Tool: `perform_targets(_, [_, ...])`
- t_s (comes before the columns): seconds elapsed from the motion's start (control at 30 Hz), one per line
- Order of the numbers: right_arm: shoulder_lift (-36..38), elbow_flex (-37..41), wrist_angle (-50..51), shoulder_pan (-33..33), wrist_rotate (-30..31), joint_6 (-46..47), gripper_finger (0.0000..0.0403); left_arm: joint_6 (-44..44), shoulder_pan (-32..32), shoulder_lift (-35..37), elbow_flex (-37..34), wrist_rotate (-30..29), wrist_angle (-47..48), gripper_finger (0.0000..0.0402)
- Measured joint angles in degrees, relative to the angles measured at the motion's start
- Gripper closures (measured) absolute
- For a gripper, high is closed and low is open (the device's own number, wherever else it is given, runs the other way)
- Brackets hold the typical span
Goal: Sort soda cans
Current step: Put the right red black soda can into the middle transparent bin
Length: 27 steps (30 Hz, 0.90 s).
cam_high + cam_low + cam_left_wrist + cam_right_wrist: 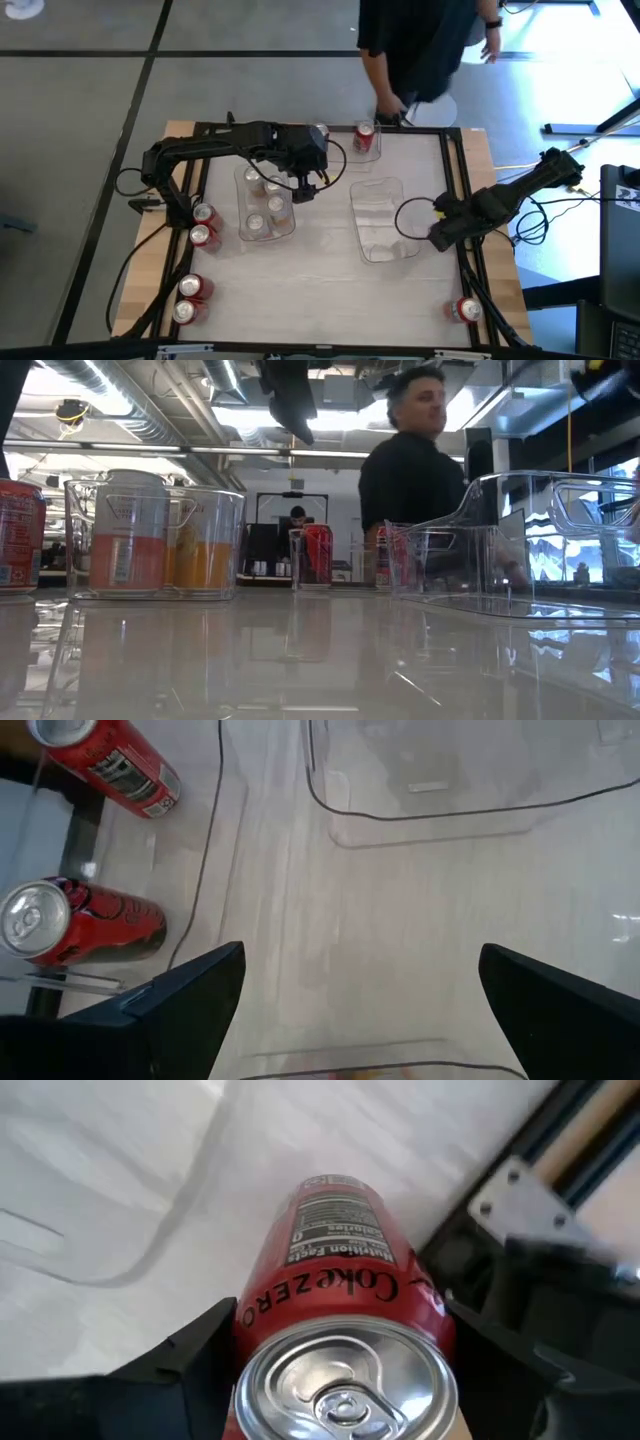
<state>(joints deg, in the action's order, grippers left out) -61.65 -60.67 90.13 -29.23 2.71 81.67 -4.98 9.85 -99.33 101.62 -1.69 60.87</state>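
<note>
My right gripper (440,235) stands by the right rim of the empty clear bin (385,220), shut on a red soda can (340,1280) with a silver top. The can is hidden under the gripper in the high view. My left gripper (300,185) hangs open over the tabletop just right of the left clear bin (265,205), which holds several upright pale cans. Loose red cans stand at the table's left (205,225), near left (190,298), near right (467,310) and far edge (365,138). Two of them (80,920) show in the left wrist view. My right gripper pinches the red can's round wall just below its silver top (240,1335), one finger on each side. The fingers come from above, pointing down along the can. The can stays upright under the gripper. I cannot tell whether its base is on the table.
A person (420,50) stands at the table's far edge. A dark metal frame (470,270) runs along the table's right side close to my right gripper. Bare tabletop lies between the two bins and toward the near edge (330,300).
</note>
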Motion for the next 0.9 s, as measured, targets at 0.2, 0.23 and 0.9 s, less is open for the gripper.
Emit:
perform_targets(0.2, [0.3,-6.5,-0.2,0.0,10.4,-0.3,0.0122,-0.3,0.8,1.5,0.0,-0.3,0.2,0.0013])
perform_targets(0.23, [0.3,-7.2,0.1,0.0,12.4,-0.5,0.0122,-0.3,1.1,1.6,0.0,-0.5,0.4,0.0013])
perform_targets(0.9, [-1.9,-12.5,-18.2,14.1,31.2,-30.8,0.0122,-6.4,6.8,1.9,0.0,-0.3,-1.9,0.0015])
